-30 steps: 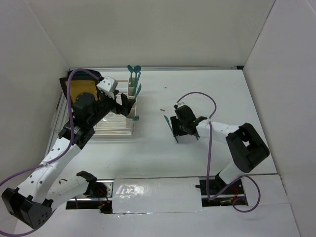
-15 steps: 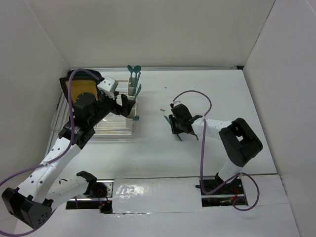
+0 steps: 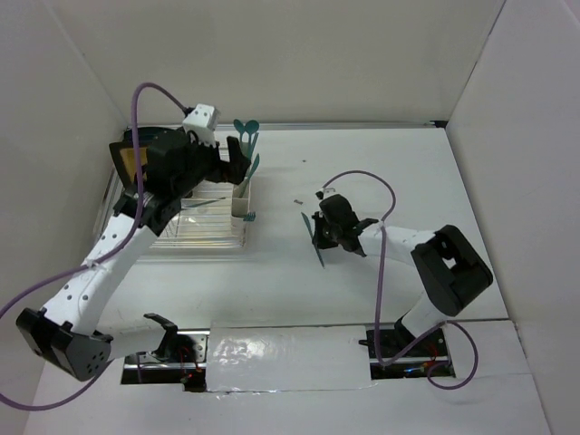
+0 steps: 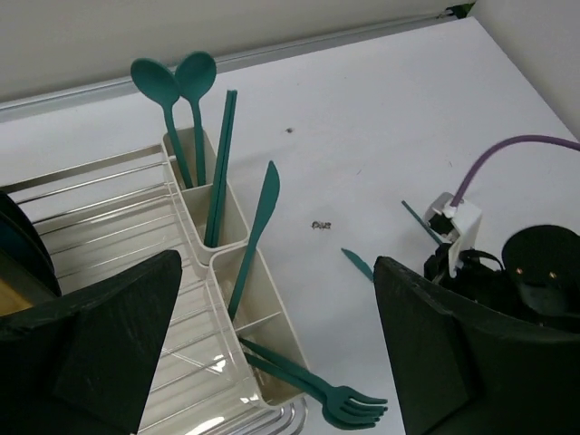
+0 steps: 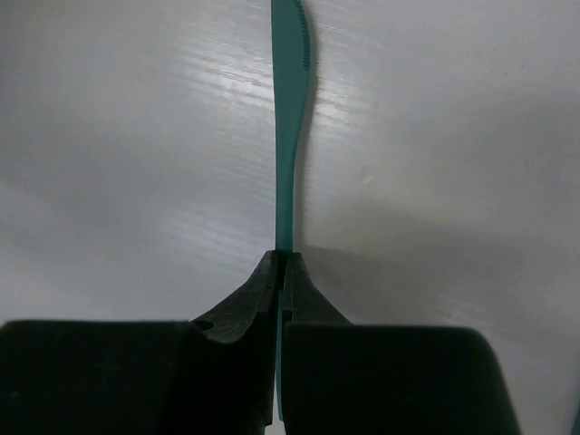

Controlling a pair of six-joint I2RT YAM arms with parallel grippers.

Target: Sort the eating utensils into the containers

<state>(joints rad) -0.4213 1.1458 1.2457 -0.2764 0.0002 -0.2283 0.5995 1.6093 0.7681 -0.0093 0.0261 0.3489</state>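
My right gripper (image 5: pixel 283 263) is shut on the handle of a teal knife (image 5: pixel 290 136), whose blade points away over the white table; from above, the right gripper (image 3: pixel 328 232) and the knife (image 3: pixel 319 250) sit at mid-table. The cream-white containers (image 4: pixel 237 272) stand in a row along the rack's right side. The far one holds two spoons (image 4: pixel 172 91) and a straight handle, the middle one a knife (image 4: pixel 258 227), the near one two forks (image 4: pixel 335 399). My left gripper (image 4: pixel 272 362) hangs wide open above the containers (image 3: pixel 243 192), holding nothing.
A clear wire dish rack (image 3: pixel 195 227) lies left of the containers, with a dark plate with an orange-yellow centre (image 3: pixel 134 161) at its far left end. A small scrap (image 3: pixel 297 200) lies on the table. White walls enclose the table on three sides.
My right gripper has closed on the knife's handle. The left arm has shifted toward the back wall, above the rack and containers, staying open.
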